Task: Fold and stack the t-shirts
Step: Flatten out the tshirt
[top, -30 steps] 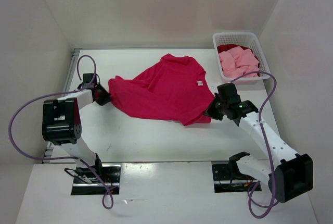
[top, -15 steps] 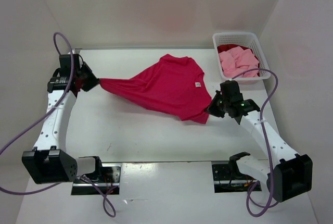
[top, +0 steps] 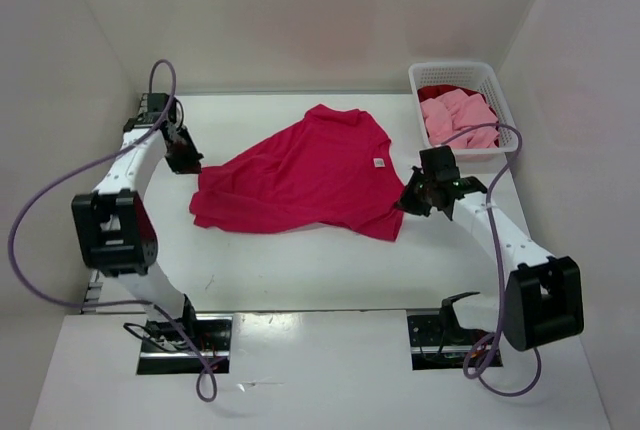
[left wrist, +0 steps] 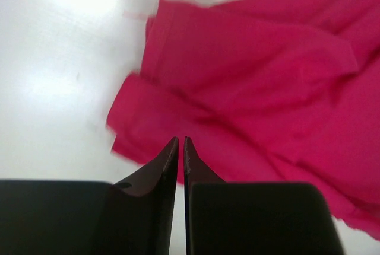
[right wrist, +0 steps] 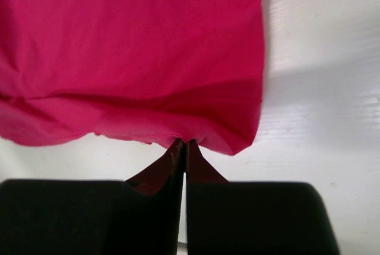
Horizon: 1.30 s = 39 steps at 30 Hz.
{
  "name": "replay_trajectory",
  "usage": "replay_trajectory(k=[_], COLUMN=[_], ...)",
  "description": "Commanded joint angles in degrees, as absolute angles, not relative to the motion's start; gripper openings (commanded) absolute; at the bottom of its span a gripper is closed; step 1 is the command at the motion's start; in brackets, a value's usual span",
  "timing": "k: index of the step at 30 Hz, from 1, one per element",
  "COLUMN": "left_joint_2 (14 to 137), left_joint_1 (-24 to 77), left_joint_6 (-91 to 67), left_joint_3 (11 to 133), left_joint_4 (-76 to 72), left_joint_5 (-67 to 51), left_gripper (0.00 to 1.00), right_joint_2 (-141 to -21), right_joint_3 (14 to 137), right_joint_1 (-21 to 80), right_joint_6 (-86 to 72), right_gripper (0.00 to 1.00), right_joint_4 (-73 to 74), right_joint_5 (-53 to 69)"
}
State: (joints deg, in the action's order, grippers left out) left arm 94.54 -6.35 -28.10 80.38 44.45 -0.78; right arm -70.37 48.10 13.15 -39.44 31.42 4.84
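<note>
3 t-shirts [top: 300, 175] [top: 455, 118] [top: 452, 92], 1 basket [top: 420, 75], 2 claws [top: 188, 163] [top: 408, 202].

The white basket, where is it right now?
In the overhead view the basket sits at the far right corner of the table, just beyond the right pincer, holding a light pink shirt and a dark red shirt.

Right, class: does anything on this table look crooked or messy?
Yes. The crimson shirt lies skewed across the table. Its left end is bunched into folds rather than spread flat, and its near right corner is pinched in the right gripper.
</note>
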Motion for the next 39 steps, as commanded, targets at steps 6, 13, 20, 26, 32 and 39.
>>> replay_trajectory(k=[6, 13, 20, 26, 32, 39], left_joint_2=[106.01, 84.4, 71.99, 73.29, 77.77, 83.41], left_joint_1=[-6.33, -7.47, -8.0, -8.0, -8.53, -8.53], left_joint_6=[-25.75, -30.4, -38.83, -45.51, -46.76, -46.14], left_joint_3=[89.38, 60.06, 47.47, 40.62, 40.17, 40.17], left_joint_4=[36.91, 29.28, 30.32, 24.71, 20.4, 16.08], left_joint_5=[-7.65, -4.57, -6.85, -7.91, -8.1, -7.56], left_gripper=[0.38, 0.43, 0.41, 0.37, 0.32, 0.26], right_joint_2=[-74.0, -75.4, -76.64, -76.03, -75.5, -74.97], right_joint_3=[52.29, 54.14, 54.67, 54.14, 54.14, 53.61], right_joint_1=[10.47, 10.46, 5.72, 5.71, 5.71, 5.71], right_joint_6=[-37.18, -37.18, -34.89, -34.89, -34.89, -34.89], right_gripper=[0.03, 0.03, 0.03, 0.03, 0.03, 0.03], right_joint_4=[27.69, 28.21, 28.83, 28.83, 28.22, 27.69], right_joint_5=[2.37, 2.99, 7.9, 8.44, 9.49, 10.02])
